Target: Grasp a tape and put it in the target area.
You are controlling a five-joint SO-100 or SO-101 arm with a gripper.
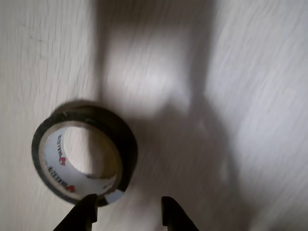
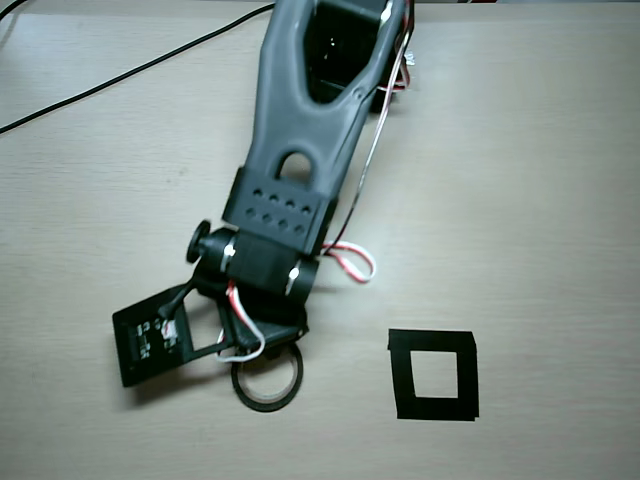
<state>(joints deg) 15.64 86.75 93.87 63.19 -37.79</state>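
Observation:
The tape (image 1: pixel 126 144) is a black roll with a white printed inner core. It lies flat on the beige table at the lower left of the wrist view. My gripper (image 1: pixel 129 214) is open, its two dark fingertips at the bottom edge. The left fingertip (image 1: pixel 86 211) overlaps the roll's near rim and the right one stands clear of it. In the overhead view my gripper (image 2: pixel 270 345) hangs over the top of the tape ring (image 2: pixel 262 403). The target area (image 2: pixel 433 374), a black tape square with a bare centre, lies to the right of the roll.
A black camera plate with wires (image 2: pixel 150 345) sticks out left of the gripper. The arm (image 2: pixel 300 120) reaches down from the top edge. A black cable (image 2: pixel 120 75) runs across the upper left of the table (image 2: pixel 540 180).

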